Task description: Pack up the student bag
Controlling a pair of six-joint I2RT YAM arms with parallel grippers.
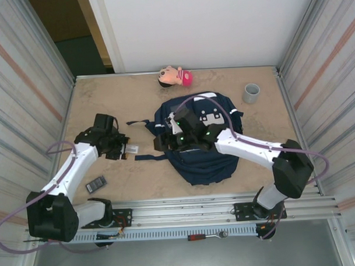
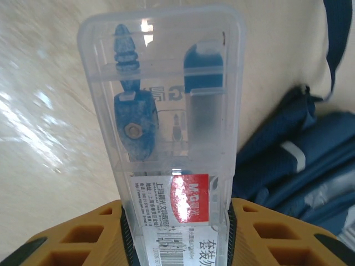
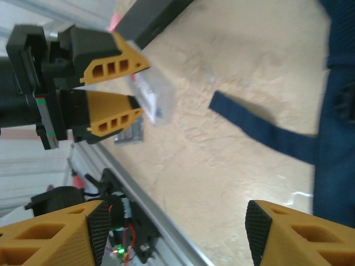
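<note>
The navy-blue student bag point(image 1: 207, 152) lies flat in the middle of the table, with white stripes near its top. My left gripper point(image 1: 124, 148) hovers left of it, shut on a clear plastic geometry-set case point(image 2: 166, 111) with a red label; blue tools show inside. The bag's edge point(image 2: 299, 166) lies to the case's right. My right gripper point(image 1: 164, 143) is at the bag's left edge, open with nothing between its fingers point(image 3: 288, 233). It looks across bare table at the left gripper point(image 3: 133, 83), the case point(image 3: 151, 95) and a loose dark strap point(image 3: 260, 130).
A dark calculator point(image 1: 96, 183) lies near the front left. A pink-clothed doll point(image 1: 175, 76) rests at the back edge and a grey cup point(image 1: 251, 93) stands back right. Metal walls close in both sides; a rail point(image 1: 186, 214) runs along the front.
</note>
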